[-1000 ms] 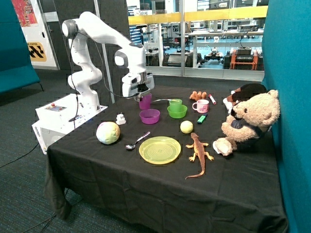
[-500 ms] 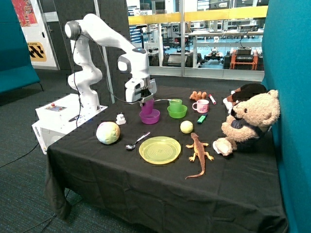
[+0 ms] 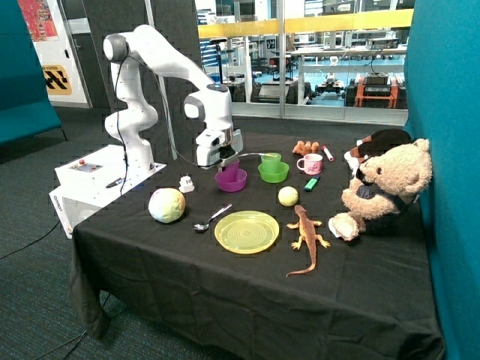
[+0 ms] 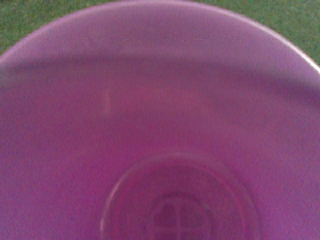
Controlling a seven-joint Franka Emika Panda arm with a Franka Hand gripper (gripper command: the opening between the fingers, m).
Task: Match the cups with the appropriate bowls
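Observation:
My gripper is low over the purple bowl at the back middle of the table. It is shut on the purple cup, which stands down inside that bowl. The wrist view is filled with purple plastic with a round base ring; I cannot tell there whether it is cup or bowl, and no fingers show. The green cup stands in the green bowl just beside the purple bowl, on the teddy bear's side.
A yellow plate, a spoon, a pastel ball, a small yellow ball and a toy lizard lie nearer the front. A pink-and-white mug and a teddy bear are beyond the green bowl.
The gripper has lowered the purple cup into the purple bowl. Nothing else moved.

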